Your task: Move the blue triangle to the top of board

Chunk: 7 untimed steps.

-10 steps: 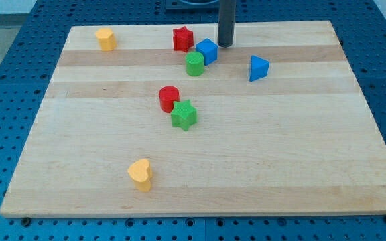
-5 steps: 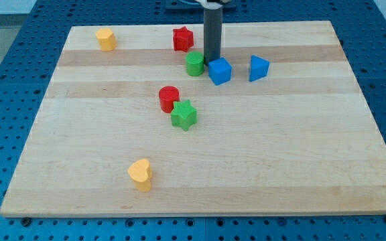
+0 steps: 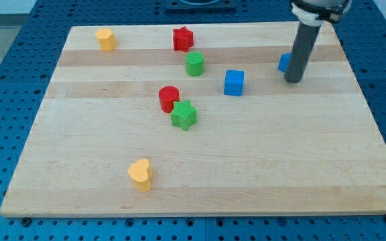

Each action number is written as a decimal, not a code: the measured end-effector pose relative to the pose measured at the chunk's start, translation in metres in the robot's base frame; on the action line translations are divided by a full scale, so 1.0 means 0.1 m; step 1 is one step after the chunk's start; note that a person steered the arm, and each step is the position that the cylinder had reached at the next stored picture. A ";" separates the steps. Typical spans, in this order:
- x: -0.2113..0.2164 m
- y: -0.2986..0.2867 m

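Down near the board's right side, my tip (image 3: 293,80) rests on the wood; it is a bare rod end with nothing to spread or pinch, so it can only push. Most of the blue triangle (image 3: 283,63) is hidden behind the rod: only a sliver of it shows at the rod's left edge, a little farther up the board than my tip. It seems to touch the rod, though I cannot tell for sure. So the block lies on the far side of my tip and slightly left, and the far edge of the board (image 3: 354,100) lies beyond it. I judge a push away from the near edge would carry it the right way. Its long axis I cannot make out.

Counting blocks:
- blue, two: the triangle and a blue cube (image 3: 234,82) left of my tip
- red, two: a red star (image 3: 183,39) and a red cylinder (image 3: 169,98)
- green, two: a green cylinder (image 3: 194,64) and a green star (image 3: 184,114)
- yellow, two: a yellow block (image 3: 105,39) far left and a yellow heart (image 3: 140,174) near the front
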<state>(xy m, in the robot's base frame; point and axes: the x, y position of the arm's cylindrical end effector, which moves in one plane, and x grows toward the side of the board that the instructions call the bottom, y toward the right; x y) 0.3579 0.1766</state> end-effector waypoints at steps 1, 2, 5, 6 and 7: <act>-0.33 0.07; -0.59 0.12; -0.88 0.09; -0.85 -0.03; -0.70 -0.44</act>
